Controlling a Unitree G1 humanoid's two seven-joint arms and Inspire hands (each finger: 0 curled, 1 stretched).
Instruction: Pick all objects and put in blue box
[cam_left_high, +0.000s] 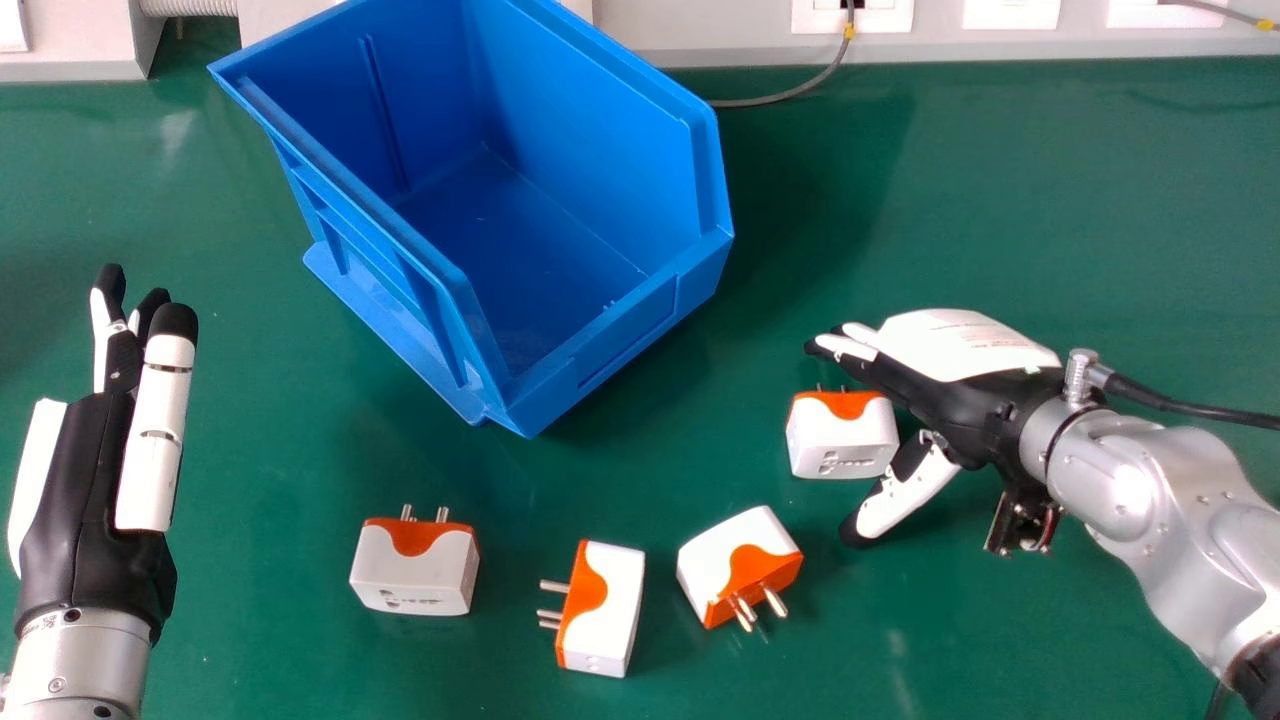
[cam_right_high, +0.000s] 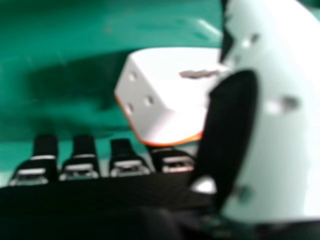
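Right fingers beside white-orange adapter

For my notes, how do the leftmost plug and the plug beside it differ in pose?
The leftmost plug points its pins away from the robot; the next plug points them left. The leftmost plug's long side runs across the view, the next plug's nearly up and down it. Both are white and orange, on the green table.

Nothing can be read: print on the right hand and marks on the plugs are illegible.
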